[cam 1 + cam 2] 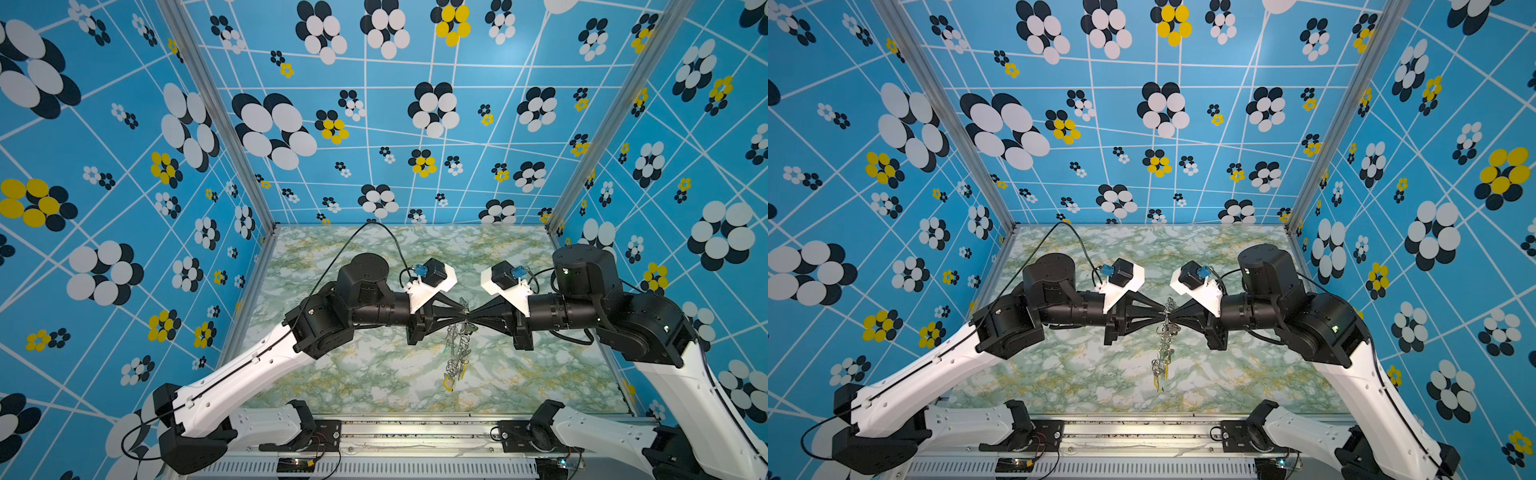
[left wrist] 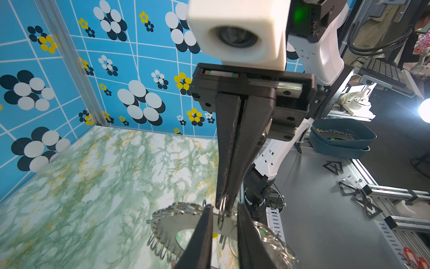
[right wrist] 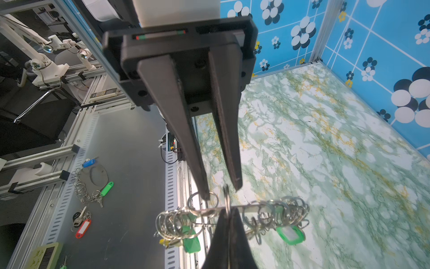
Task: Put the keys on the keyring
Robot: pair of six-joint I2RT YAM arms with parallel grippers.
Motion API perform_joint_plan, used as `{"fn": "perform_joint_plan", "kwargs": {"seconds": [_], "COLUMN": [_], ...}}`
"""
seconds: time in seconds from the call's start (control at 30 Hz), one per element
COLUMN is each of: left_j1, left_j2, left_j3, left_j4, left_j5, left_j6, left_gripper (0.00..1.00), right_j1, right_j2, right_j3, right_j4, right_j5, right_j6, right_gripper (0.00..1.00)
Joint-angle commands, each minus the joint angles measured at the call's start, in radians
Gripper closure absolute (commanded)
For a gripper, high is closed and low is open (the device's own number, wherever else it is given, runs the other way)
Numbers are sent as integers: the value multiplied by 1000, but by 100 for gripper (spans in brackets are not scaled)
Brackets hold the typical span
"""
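The keyring point(image 1: 457, 347) point(image 1: 1163, 353), a flat grey disc point(image 2: 169, 223) rimmed with wire loops, hangs on edge above the marble table between both grippers. Green tags point(image 3: 290, 234) and a yellow tag point(image 1: 449, 384) dangle from it. My right gripper point(image 3: 229, 209) point(image 1: 472, 317) is shut on one wire loop at the disc's rim. My left gripper point(image 2: 223, 206) point(image 3: 221, 192) meets it tip to tip. Its fingers point(image 2: 202, 235) stand slightly apart on either side of that pinched loop, and one tip touches a neighbouring loop. The keys with a black tag are out of view at the grippers.
The marble table point(image 1: 374, 374) is walled on three sides by blue patterned panels. Beyond its front edge runs a grey bench point(image 3: 130, 163) with spare key bunches point(image 3: 88, 186) and a red tag point(image 3: 82, 229). A blue bin point(image 2: 342, 137) stands off the table.
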Motion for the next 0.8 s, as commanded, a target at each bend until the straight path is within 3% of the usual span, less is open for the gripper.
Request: {"fn": "perform_joint_plan", "kwargs": {"seconds": [0.0,0.53,0.77], "left_j1": [-10,-16,-18], "left_j2": [13,12,13], "left_j3": [25,11,10], "left_j4": [24,60,66], "left_j5": [23,18,23], "left_j6": [-5,-14,-14], "left_gripper": [80,91,100], "right_j1": [4,3,3], "right_j2": [-9,-10,-9], "right_j3": [-6,-2,0], "right_j4": [39,42,42], "right_j5": [-28,-33,-33], "right_j6": [-1,3,3], "right_gripper": [100,100,100]}}
